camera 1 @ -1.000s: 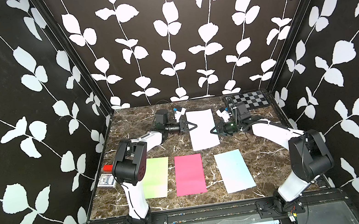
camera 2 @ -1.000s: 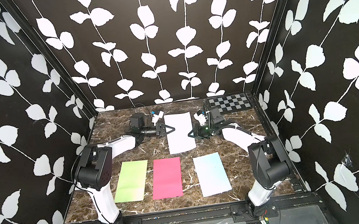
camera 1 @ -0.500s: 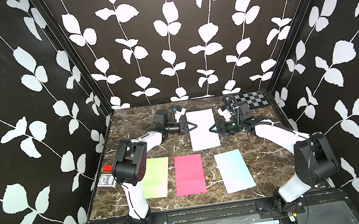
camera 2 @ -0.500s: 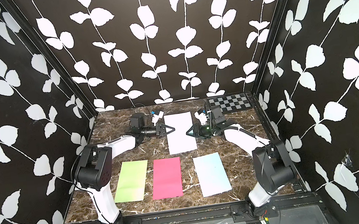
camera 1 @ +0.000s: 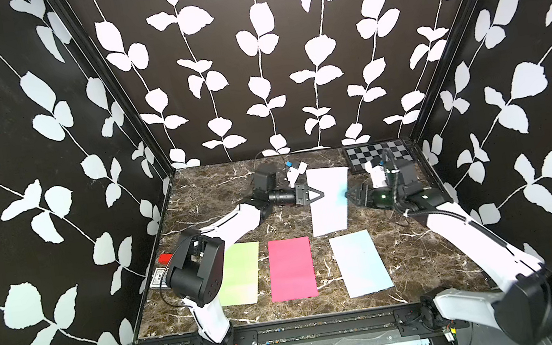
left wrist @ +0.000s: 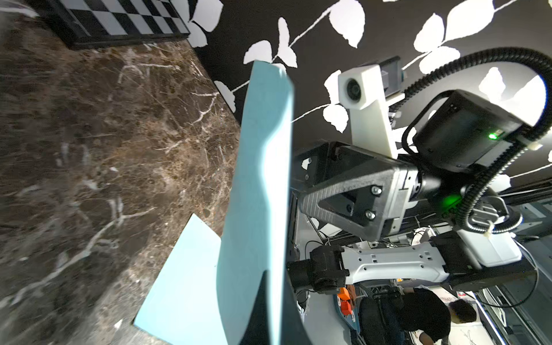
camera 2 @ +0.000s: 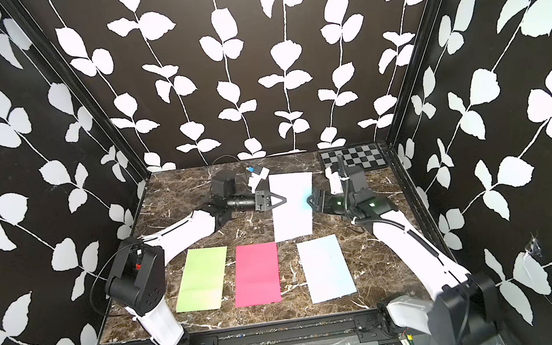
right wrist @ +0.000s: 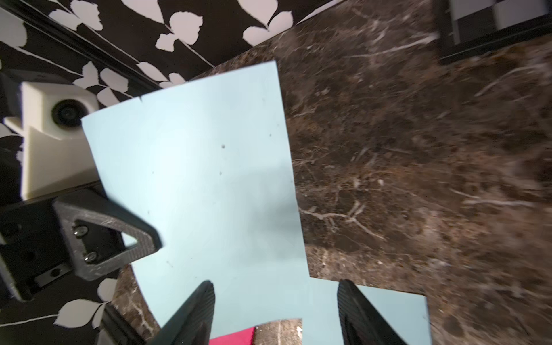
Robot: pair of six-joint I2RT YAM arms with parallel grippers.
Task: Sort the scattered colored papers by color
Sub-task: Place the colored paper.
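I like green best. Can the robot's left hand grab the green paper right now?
Probably not yet. The left hand is shut on the raised blue sheet. The green paper lies flat with nothing on it, so only that grip seems to be in the way.

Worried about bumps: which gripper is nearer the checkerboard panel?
Right. The right gripper is just in front of the checkerboard panel; the left gripper is farther, across the raised blue sheet.
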